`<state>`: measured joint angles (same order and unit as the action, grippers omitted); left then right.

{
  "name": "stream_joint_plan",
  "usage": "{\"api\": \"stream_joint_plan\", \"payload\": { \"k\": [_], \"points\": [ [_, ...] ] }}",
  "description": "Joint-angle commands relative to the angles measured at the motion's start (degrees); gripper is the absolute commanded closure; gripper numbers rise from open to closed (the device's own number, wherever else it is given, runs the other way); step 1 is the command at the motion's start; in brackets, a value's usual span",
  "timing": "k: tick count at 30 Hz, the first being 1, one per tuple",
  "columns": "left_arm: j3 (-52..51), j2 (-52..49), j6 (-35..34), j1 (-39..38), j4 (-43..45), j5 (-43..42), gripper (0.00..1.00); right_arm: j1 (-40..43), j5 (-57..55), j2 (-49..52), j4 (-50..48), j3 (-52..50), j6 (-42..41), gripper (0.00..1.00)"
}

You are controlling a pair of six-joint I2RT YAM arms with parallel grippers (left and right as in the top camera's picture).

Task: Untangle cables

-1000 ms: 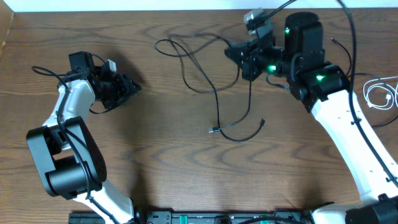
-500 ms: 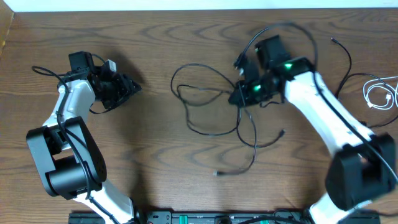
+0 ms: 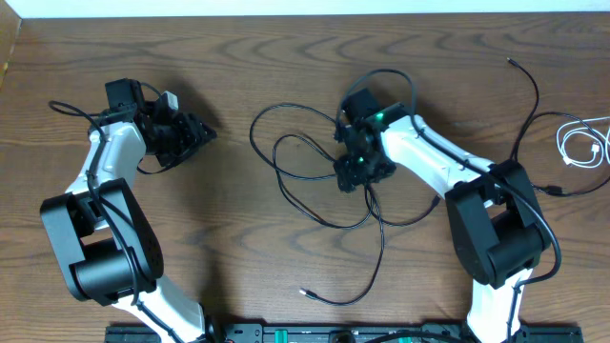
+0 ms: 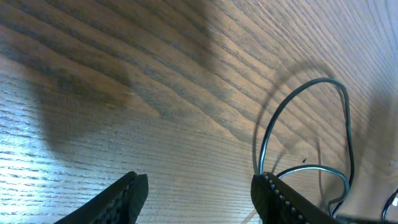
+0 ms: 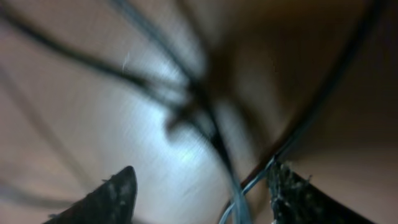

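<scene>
The black cables [image 3: 382, 250] lie in tangled loops at the table's middle, and one small plug end [image 3: 303, 293] reaches the front. My right gripper [image 3: 355, 171] stands low over the knot. In the blurred right wrist view it [image 5: 202, 174] is open, dark strands [image 5: 205, 118] cross between its fingers, and one strand runs along the right finger [image 5: 292, 193]. Another black cable [image 3: 536, 95] curves along the back right. The white cable [image 3: 583, 143] lies coiled at the far right edge. My left gripper [image 3: 200, 133] [image 4: 199, 180] is open over bare wood at the back left.
A thin dark wire loop [image 4: 305, 99] rises beside the left gripper's right finger [image 4: 280, 199]. The right arm [image 3: 448, 167] stretches across the table from the right. The table's back edge [image 3: 286, 15] meets a white wall.
The right arm swung from the back right down to the table's middle, dragging the black cables toward the front and left. Its jaws went from shut to open. The left arm stayed put.
</scene>
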<state>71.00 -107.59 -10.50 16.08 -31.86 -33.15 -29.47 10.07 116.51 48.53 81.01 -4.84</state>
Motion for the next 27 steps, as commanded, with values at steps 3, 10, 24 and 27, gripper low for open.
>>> {"api": "stream_joint_plan", "payload": {
  "k": [3,10,24,27],
  "points": [
    [0.3,-0.6,-0.1,0.2,0.0,-0.7,0.41,-0.5,-16.7,-0.1,-5.2,0.6,2.5,0.17],
    [0.3,-0.6,-0.1,0.2,0.0,-0.7,0.4,-0.1,-9.8,2.2,-7.9,0.5,10.6,0.13],
    [0.3,-0.6,-0.1,0.2,0.0,-0.7,0.4,0.0,1.1,3.8,-6.9,0.5,26.8,0.01],
    [0.3,-0.6,-0.1,0.2,-0.1,-0.7,0.4,0.3,1.1,3.8,-4.9,0.5,30.4,0.01]
  ]
}}
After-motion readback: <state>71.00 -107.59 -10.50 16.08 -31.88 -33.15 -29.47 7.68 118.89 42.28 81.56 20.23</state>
